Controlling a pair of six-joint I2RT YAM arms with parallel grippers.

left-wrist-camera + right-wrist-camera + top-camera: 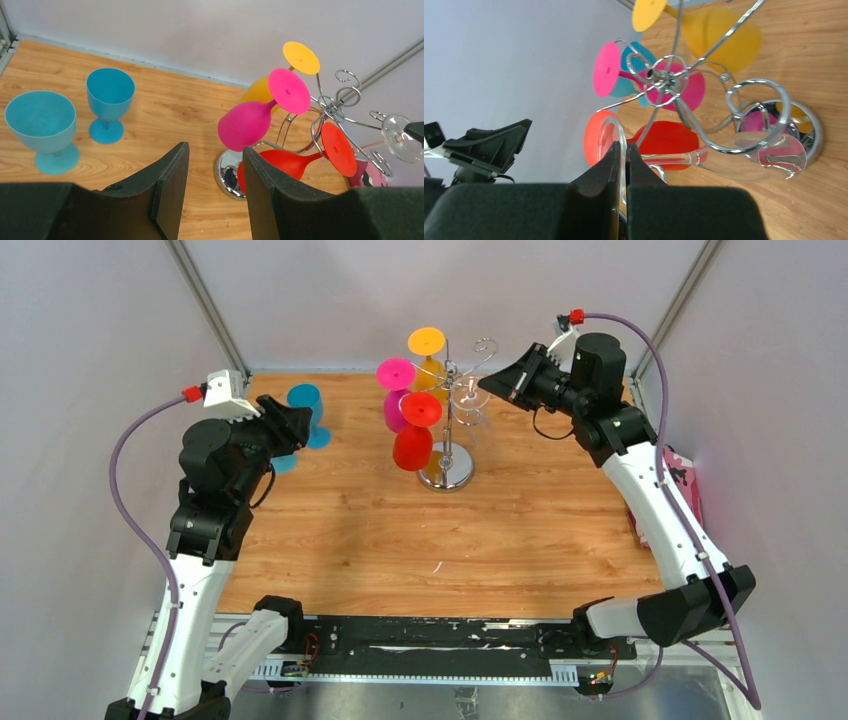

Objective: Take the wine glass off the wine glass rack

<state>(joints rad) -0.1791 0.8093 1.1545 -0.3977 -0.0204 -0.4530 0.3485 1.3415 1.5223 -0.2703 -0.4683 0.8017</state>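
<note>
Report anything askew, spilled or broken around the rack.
Nothing stands out. The rack stands upright; the pink glass, orange glass and red glass hang whole from its arms; two blue goblets stand upright on the table. The right gripper is shut on the foot of the clear glass, as the job needs. No spill or crack shows.

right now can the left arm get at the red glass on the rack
Probably yes. The left arm has its jaws open, facing the rack; the red glass hangs on the side nearest it, and the teal goblets stand off to one side.
</note>
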